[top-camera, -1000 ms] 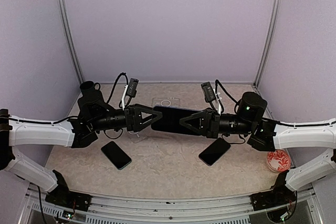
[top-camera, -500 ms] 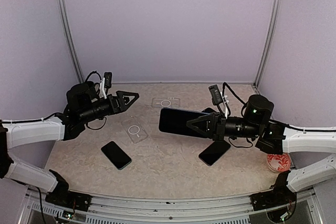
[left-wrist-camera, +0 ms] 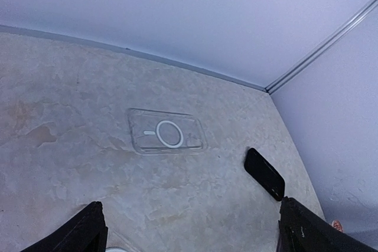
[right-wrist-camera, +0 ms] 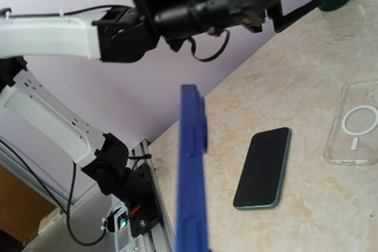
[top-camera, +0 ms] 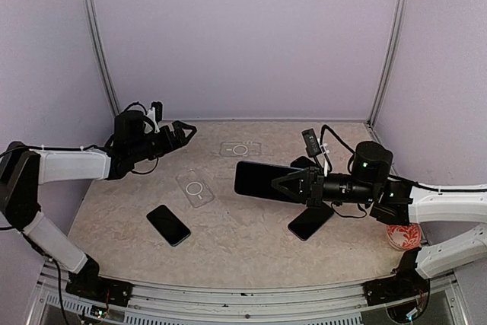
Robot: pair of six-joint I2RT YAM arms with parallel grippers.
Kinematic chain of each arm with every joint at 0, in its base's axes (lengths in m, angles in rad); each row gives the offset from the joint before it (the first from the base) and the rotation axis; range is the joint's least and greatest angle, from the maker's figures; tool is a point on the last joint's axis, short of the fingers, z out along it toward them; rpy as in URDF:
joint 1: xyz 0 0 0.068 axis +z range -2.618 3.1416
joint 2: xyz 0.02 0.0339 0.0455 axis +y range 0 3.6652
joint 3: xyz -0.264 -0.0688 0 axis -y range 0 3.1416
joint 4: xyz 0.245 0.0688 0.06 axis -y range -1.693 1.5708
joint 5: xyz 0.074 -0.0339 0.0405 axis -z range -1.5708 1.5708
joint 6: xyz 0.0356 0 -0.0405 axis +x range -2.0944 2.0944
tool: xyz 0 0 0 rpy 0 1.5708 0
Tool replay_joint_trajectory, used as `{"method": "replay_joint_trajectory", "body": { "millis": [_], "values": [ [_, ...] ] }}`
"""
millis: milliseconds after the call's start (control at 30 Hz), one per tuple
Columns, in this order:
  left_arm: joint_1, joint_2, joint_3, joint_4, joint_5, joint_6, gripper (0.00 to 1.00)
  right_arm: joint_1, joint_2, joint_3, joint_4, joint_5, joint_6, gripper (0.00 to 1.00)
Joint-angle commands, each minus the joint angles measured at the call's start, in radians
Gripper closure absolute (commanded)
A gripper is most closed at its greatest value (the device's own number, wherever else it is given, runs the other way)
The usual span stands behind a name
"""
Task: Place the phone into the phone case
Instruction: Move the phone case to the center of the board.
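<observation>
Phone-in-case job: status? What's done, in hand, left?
Done: one phone is up off the table. In hand: the right gripper is shut on it, holding it in the air. Left: the near clear case and far clear case lie empty; the left gripper is open and holds nothing. Insertion not yet started.

Reads as matt, mottled beige with a stone-like pattern across the table (top-camera: 243, 256). Shows clear, glossy plastic with a white ring in the phone case (top-camera: 195, 188) and in the second case (top-camera: 240, 148). Presents a dark, glossy, glass-like face on the phone (top-camera: 262, 179), with a smooth blue edge in the right wrist view. Same glossy black face on the second phone (top-camera: 168, 224) and third phone (top-camera: 310, 220). Smooth white shells with a slight sheen on the arms (top-camera: 72, 165); matt black plastic on the left gripper (left-wrist-camera: 190, 202). Matt lilac walls (top-camera: 243, 36); dull silver metal posts (top-camera: 97, 36).
</observation>
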Motion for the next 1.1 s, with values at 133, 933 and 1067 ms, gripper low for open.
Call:
{"method": "replay_joint_trajectory", "body": {
  "millis": [133, 933, 1067],
  "values": [
    [0.066, 0.213, 0.116, -0.082, 0.043, 0.037, 0.01, -0.008, 0.012, 0.000, 0.020, 0.014, 0.002, 1.00],
    [0.056, 0.366, 0.046, -0.016, 0.063, 0.020, 0.01, -0.009, 0.036, -0.004, 0.015, 0.031, 0.025, 1.00],
    [0.059, 0.358, 0.032, -0.006, 0.041, 0.023, 0.01, -0.009, 0.036, -0.008, 0.018, 0.025, 0.026, 1.00]
  ]
}}
